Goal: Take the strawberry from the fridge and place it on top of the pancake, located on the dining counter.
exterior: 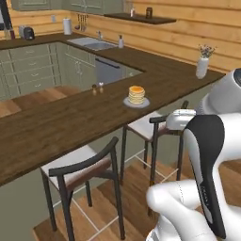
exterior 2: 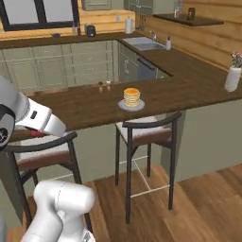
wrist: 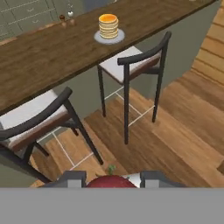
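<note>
Down at the bottom of the hand view, the gripper (wrist: 113,179) is clamped on the strawberry (wrist: 111,182), but only the red top and a bit of green leaf poke up between the two finger tips, so most of the fruit is cut off. From the left base view the white arm bulks up in the near right corner and hides its own hand. Hand's up over the wood floor, looking down past two stools (wrist: 131,65) at the dining counter (wrist: 43,57). Further off, the pancake (wrist: 108,25) sits on its grey plate (wrist: 114,38) on that counter, well apart from the gripper. Two small shaker-looking things (exterior: 97,88) behind it are too tiny to make out.
</note>
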